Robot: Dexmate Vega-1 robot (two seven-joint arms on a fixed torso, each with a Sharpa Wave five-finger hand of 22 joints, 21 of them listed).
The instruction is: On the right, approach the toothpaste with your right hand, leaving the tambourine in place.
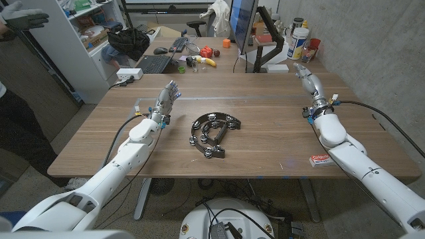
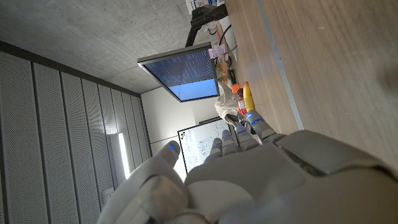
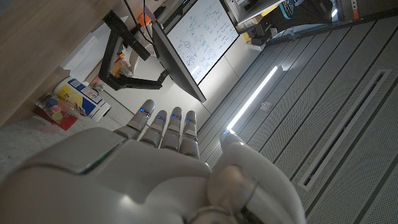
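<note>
The wooden table [image 1: 265, 126] takes up most of what I can see from here, with both robot arms stretched out over it from the near side. The right arm [image 1: 358, 159] lies along the right of it, and its right hand [image 1: 307, 76] is lifted up at the far end, fingers straight and held together, gripping nothing. The right wrist view bears that out: the fingers [image 3: 165, 127] point off toward a monitor and the ceiling, with nothing between them. The left hand [image 1: 170, 93] is raised the same way on the other side, fingers extended and empty.

The tambourine [image 1: 214, 133] lies flat between the two arms, well to the left of the right hand and nearer the robot than it; neither hand touches it, so that part of the task holds as things stand.

The toothpaste [image 1: 320, 160], a small red-and-white box, lies close to the table's near edge, just beside the right forearm on its inner side and well behind the right hand, back toward the robot.

So I judge the approach hardly begun: the hand is past the box, not over it. It would have to draw back toward the robot and come down, keeping to the right and away from the tambourine.
</note>
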